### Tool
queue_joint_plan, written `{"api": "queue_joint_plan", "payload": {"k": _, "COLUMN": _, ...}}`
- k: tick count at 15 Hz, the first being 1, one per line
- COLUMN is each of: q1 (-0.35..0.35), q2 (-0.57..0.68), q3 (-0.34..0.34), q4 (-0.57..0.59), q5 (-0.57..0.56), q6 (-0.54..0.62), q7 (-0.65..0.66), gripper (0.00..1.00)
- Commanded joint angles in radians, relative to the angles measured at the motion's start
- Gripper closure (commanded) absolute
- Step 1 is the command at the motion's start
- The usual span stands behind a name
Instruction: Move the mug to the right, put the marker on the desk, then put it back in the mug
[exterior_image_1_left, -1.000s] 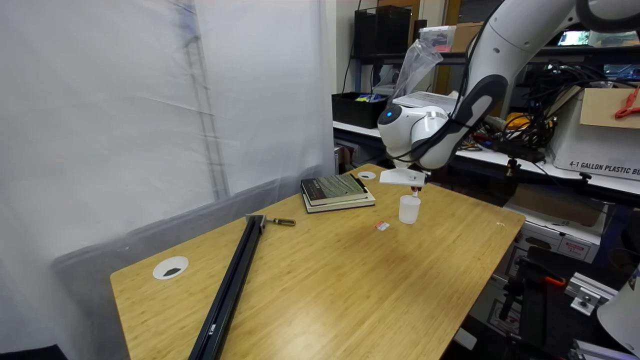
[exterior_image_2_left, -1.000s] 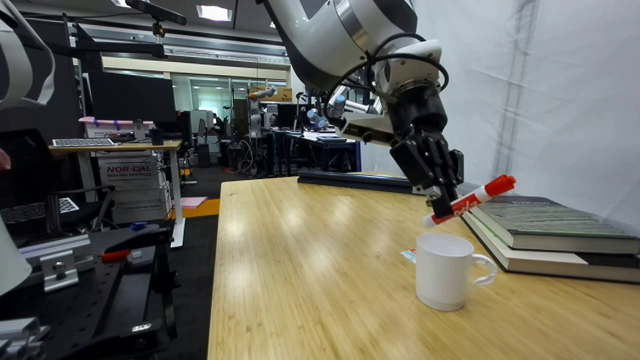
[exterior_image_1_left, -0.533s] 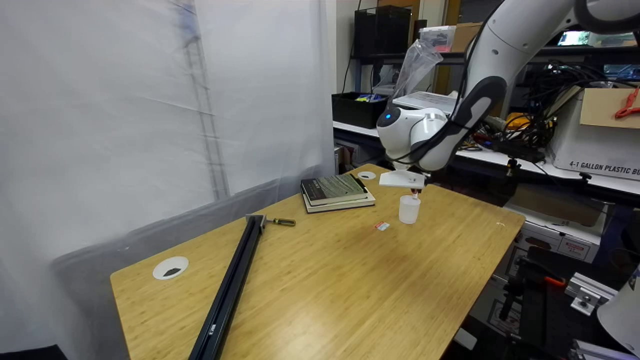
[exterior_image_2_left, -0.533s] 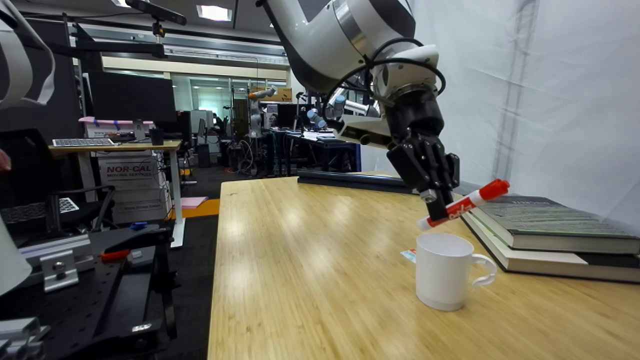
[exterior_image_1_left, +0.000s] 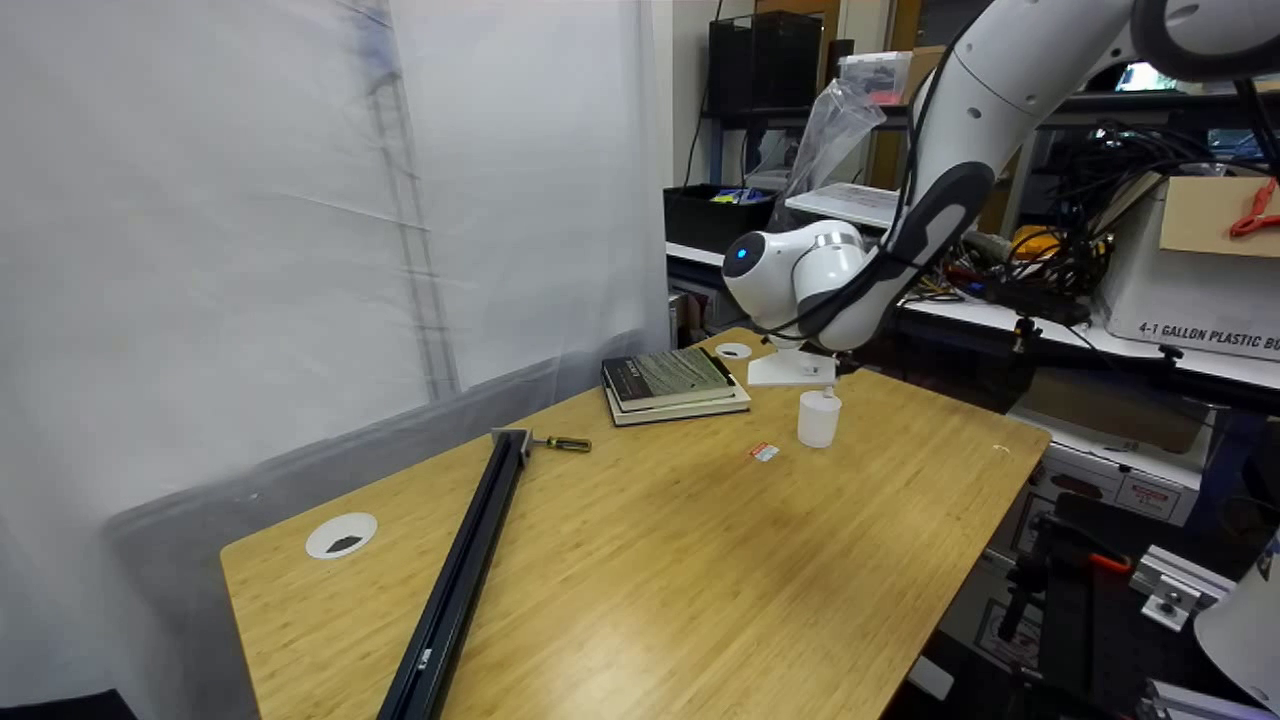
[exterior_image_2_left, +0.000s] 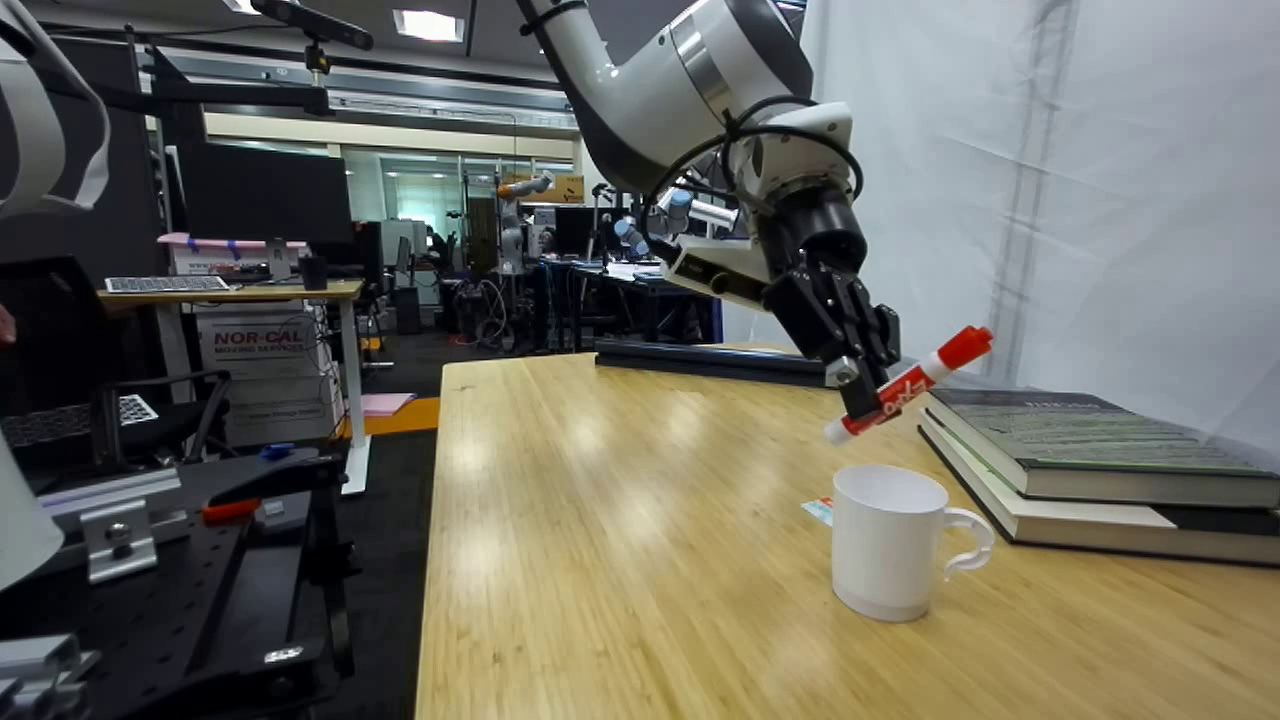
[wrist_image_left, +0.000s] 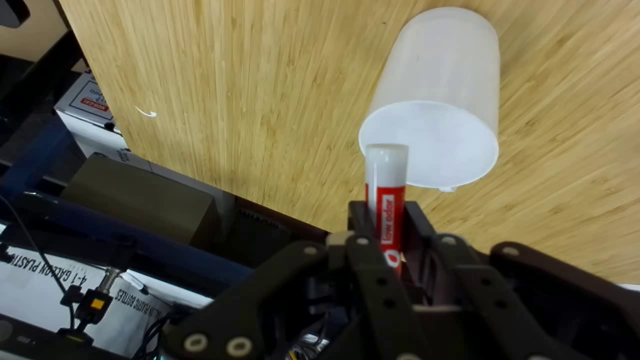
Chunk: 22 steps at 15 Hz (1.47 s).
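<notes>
Slim red marker (exterior_image_2_left: 911, 384), white-ended, aslant near white mug (exterior_image_2_left: 885, 550)

Arm (exterior_image_2_left: 655, 100) is looking smooth, white, rounded; dark grey panels (exterior_image_1_left: 968, 185) are breaking it up. Silver band (exterior_image_2_left: 702, 65) is ringing one white segment. Blue light (exterior_image_1_left: 742, 254) is glowing on dark round cap (exterior_image_1_left: 747, 244). Black cable (exterior_image_2_left: 790, 129) is looping round the outside. White box (exterior_image_2_left: 730, 253) with dark face (exterior_image_2_left: 700, 270) is sitting next to black collar (exterior_image_2_left: 815, 230). Hand (wrist_image_left: 388, 216) is showing jointed black bars (wrist_image_left: 492, 295), small round holes (wrist_image_left: 500, 304), pale screw heads (wrist_image_left: 239, 346).
</notes>
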Motion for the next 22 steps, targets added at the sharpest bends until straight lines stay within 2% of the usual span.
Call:
{"api": "queue_joint_plan", "payload": {"k": 1, "q1": -0.004, "q2": 0.020, "q3": 0.027, "q4": 0.041, "q5": -0.067, "q6": -0.089, "q7": 0.045, "gripper": 0.95}}
{"api": "queue_joint_plan", "payload": {"k": 8, "q1": -0.016, "q2": 0.043, "q3": 0.058, "q4": 0.053, "q5": -0.132, "q6": -0.158, "q7": 0.112, "gripper": 0.95}}
{"api": "queue_joint_plan", "payload": {"k": 22, "q1": -0.045, "q2": 0.131, "q3": 0.060, "q4": 0.118, "q5": -0.188, "q6": -0.139, "q7": 0.104, "gripper": 0.95}}
